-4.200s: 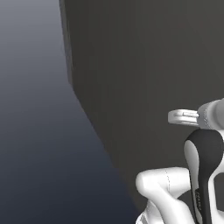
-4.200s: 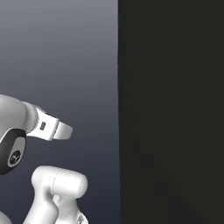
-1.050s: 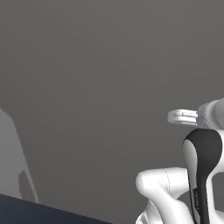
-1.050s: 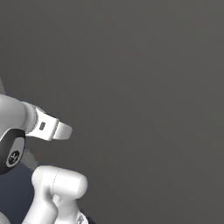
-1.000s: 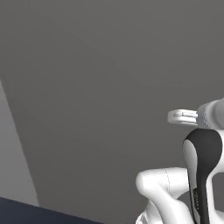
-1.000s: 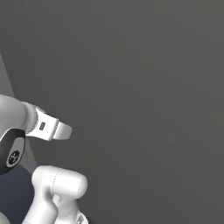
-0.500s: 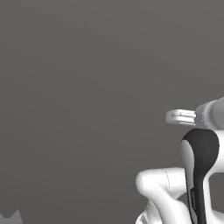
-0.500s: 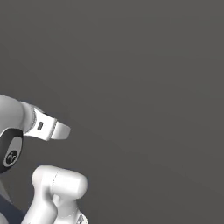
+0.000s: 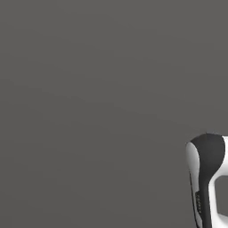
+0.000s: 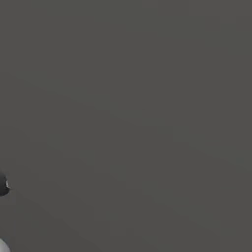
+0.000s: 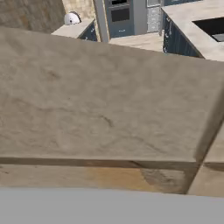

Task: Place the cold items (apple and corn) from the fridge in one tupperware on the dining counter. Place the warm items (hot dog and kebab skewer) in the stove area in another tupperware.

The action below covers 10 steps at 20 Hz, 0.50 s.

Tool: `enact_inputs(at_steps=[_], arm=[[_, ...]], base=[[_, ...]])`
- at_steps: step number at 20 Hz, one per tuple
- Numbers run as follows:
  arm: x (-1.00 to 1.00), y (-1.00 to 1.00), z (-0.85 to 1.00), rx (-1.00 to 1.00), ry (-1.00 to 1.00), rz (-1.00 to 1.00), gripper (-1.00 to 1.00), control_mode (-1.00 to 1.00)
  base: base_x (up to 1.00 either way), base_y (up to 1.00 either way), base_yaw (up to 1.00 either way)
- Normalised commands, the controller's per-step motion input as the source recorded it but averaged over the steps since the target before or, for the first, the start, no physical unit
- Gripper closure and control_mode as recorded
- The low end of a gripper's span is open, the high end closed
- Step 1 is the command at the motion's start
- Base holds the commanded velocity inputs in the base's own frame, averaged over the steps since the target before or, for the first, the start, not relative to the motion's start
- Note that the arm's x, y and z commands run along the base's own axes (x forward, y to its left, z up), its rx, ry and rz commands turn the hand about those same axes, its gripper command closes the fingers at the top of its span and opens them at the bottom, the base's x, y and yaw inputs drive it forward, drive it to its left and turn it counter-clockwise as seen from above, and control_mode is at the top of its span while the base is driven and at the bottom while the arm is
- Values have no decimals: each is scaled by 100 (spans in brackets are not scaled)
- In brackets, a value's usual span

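None of the task's food or tupperware is showing; where the apple, corn, hot dog and skewer are lying cannot be told. Both base views are facing a flat dark grey panel (image 9: 89, 98) at close range, so a collision or a blind reach is the likely risk if the base is driving on without clearance. An arm link (image 9: 205, 178) is rising at 4 o'clock in the left base view. The hand camera is looking along a beige stone-tiled wall (image 11: 105, 100), an oven (image 11: 119, 16) at 12 o'clock. The claw is standing fully spread, holding nothing.
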Motion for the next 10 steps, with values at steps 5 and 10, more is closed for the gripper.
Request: enact_inputs(at_steps=[5, 10], arm=[[0, 0, 0, 0, 0, 0, -100, 100], [0, 0, 0, 0, 0, 0, -100, 100]], base=[[100, 0, -1], [100, 0, 0]])
